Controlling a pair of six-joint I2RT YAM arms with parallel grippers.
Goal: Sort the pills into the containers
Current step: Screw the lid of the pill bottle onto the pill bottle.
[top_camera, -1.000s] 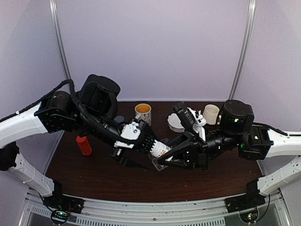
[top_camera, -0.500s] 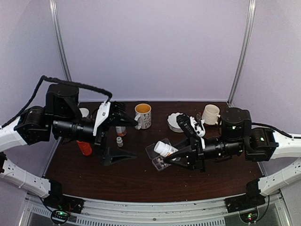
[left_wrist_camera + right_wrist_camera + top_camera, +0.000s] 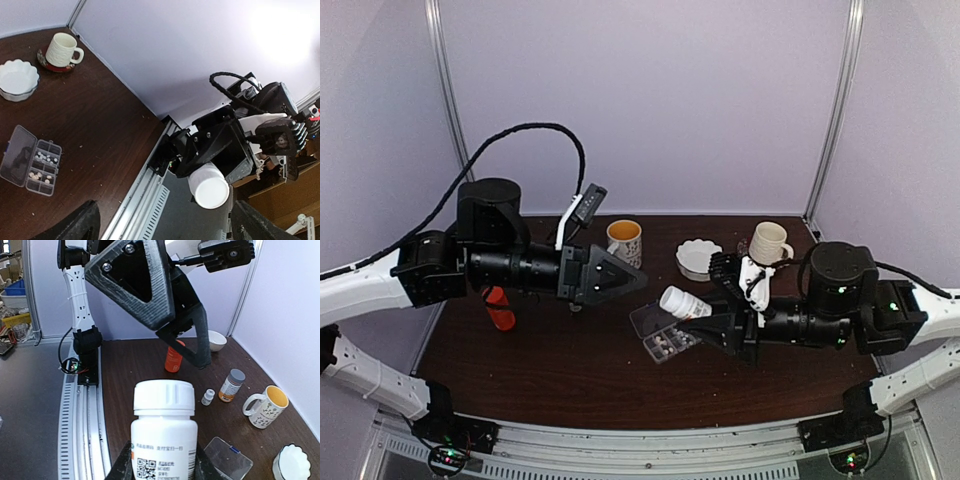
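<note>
Gleaming dark wood table (image 3: 570,375), lilac walls (image 3: 640,100) behind, left tool (image 3: 626,277) apart, right tool (image 3: 712,320) clamped on white bottle (image 3: 682,301)

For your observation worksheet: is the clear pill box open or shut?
Open. The pill box has its lid laid flat beside the uncovered compartments, pills showing.

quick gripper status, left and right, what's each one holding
Left gripper: open, holding nothing.
Right gripper: closed on a white pill bottle.
</note>
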